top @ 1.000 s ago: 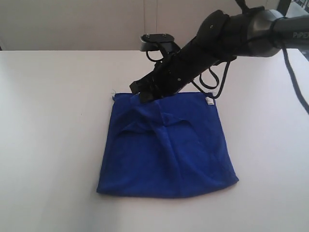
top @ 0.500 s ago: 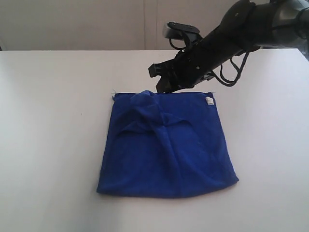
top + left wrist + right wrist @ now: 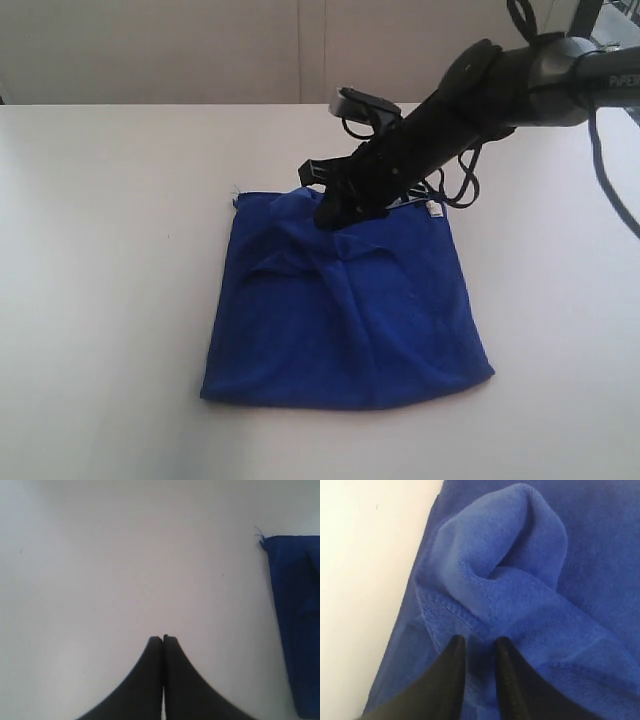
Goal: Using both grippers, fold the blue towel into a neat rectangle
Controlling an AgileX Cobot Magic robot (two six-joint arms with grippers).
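My left gripper (image 3: 163,639) is closed tight, finger against finger, and it holds nothing. It hangs over the bare table (image 3: 100,555). From that hand the blue towel (image 3: 295,620) lies well off to one side, and only a strip of its edge and one frayed corner show. The left hand is therefore the farther of the two and has no part in the cloth yet.

My right gripper (image 3: 479,642) is the near one. It is at the towel's hemmed edge farthest from the outside camera, inward of the white label (image 3: 434,209) at that edge's corner. Its jaws stand a little apart with cloth showing through the gap, and I see nothing pinched between the tips (whether they are pressing on the pile I cannot tell).

The coming move turns on the raised hump of cloth (image 3: 520,545). It lies just ahead of my right fingertips, and its ridge runs away from them toward the towel's middle. I judge the next step is to smooth or lift that hump so the rectangle lies flat.
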